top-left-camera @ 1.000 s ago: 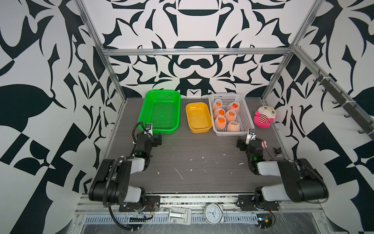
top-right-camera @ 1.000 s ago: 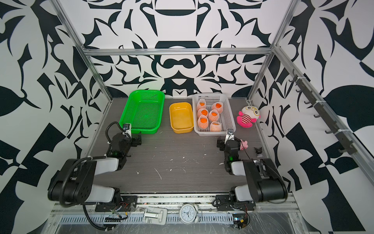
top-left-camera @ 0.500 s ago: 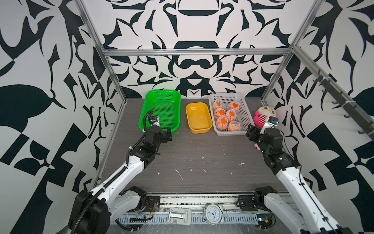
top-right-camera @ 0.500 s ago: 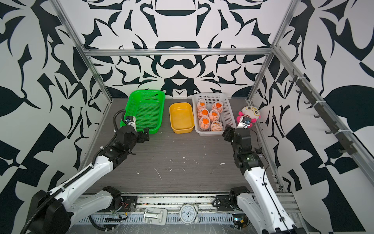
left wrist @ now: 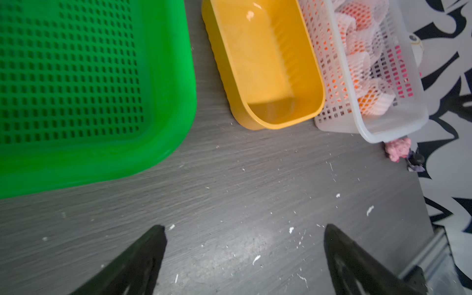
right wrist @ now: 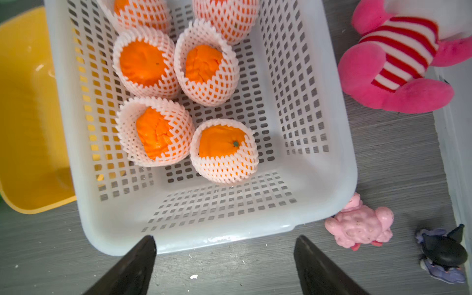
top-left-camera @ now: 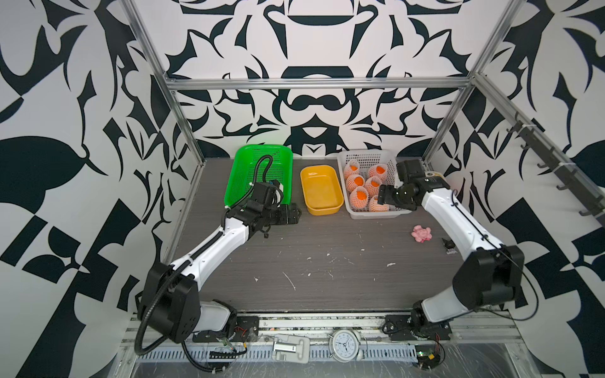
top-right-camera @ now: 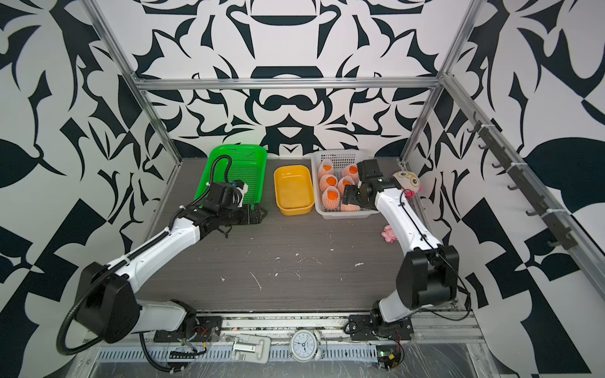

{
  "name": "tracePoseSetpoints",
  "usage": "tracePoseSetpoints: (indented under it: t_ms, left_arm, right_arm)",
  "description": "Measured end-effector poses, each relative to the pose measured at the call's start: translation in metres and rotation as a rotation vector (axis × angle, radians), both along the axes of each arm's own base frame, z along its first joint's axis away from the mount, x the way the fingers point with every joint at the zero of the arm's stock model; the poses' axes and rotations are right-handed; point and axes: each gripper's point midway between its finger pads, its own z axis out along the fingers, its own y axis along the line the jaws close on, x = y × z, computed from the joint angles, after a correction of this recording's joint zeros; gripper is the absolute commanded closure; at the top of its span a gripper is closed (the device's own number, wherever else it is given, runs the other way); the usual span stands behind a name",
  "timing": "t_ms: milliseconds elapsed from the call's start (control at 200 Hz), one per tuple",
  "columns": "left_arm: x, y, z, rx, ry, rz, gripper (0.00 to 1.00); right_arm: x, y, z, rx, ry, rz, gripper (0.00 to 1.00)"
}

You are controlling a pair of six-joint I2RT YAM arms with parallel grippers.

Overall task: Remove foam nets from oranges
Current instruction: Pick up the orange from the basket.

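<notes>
A clock (top-left-camera: 344, 345) sits nearest. The grey table (top-left-camera: 327, 268) is flecked with white crumbs. The left gripper (left wrist: 244, 227) hangs spread and empty near the green basket (top-left-camera: 240, 183). The right gripper (right wrist: 225, 237), likewise spread and empty, hovers by the white basket (right wrist: 204, 229) far right, where six oranges (right wrist: 219, 139) sit in foam nets (right wrist: 224, 168). Black-and-white patterned walls (top-left-camera: 311, 49) enclose everything.

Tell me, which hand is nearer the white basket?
Right. The right hand is at the white basket's near rim; the left hand is off beside the green basket, with the yellow tub between.
</notes>
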Motion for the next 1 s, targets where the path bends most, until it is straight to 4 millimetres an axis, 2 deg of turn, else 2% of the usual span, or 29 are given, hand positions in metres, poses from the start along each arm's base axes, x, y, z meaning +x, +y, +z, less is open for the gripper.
tracePoseSetpoints:
  t_ms: [165, 475, 830, 1000]
  left_arm:
    - [-0.005, -0.015, -0.008, -0.042, 0.087, -0.054, 0.01]
    - [-0.013, -0.023, -0.007, -0.088, 0.125, -0.090, 0.01]
    - [-0.014, -0.027, -0.012, -0.105, 0.154, -0.098, 0.01]
    - [-0.014, -0.027, -0.012, -0.111, 0.156, -0.095, 0.01]
  right_arm:
    - [0.015, 0.004, -0.014, -0.026, 0.068, 0.063, 0.08]
    - [0.035, 0.008, -0.058, -0.061, 0.195, 0.129, 0.02]
    - [0.044, 0.007, -0.091, -0.070, 0.272, 0.145, 0.02]
    - [0.043, 0.003, -0.113, -0.072, 0.325, 0.139, 0.03]
